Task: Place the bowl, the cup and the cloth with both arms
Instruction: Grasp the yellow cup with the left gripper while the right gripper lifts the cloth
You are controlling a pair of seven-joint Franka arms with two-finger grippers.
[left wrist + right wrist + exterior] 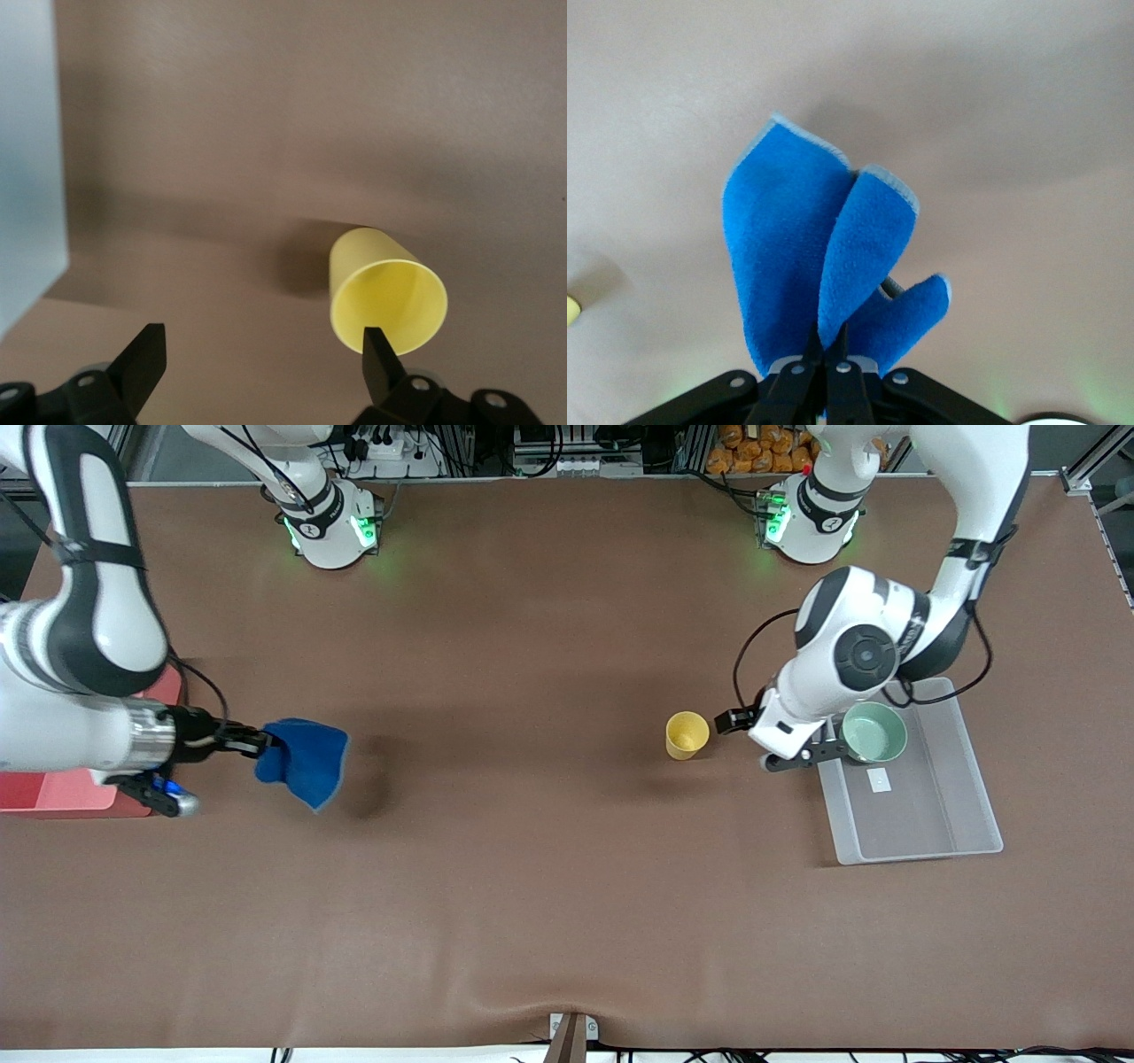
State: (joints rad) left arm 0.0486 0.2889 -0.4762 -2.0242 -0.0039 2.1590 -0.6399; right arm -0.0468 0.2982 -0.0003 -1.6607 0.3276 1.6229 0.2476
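Note:
My right gripper (263,741) is shut on the blue cloth (306,760) and holds it hanging above the table near the right arm's end. In the right wrist view the fingers (826,350) pinch the folded cloth (797,230). The yellow cup (687,735) stands upright on the table beside the clear tray (921,850). The mint-green bowl (874,732) sits in that tray. My left gripper (740,726) is open and empty, over the table between cup and tray. In the left wrist view (263,363) the cup (387,297) lies just ahead of one finger.
A red box (53,790) sits at the table edge under the right arm. The tray's pale wall (27,159) shows at the side of the left wrist view. Brown table cover (532,868) spreads between the cloth and the cup.

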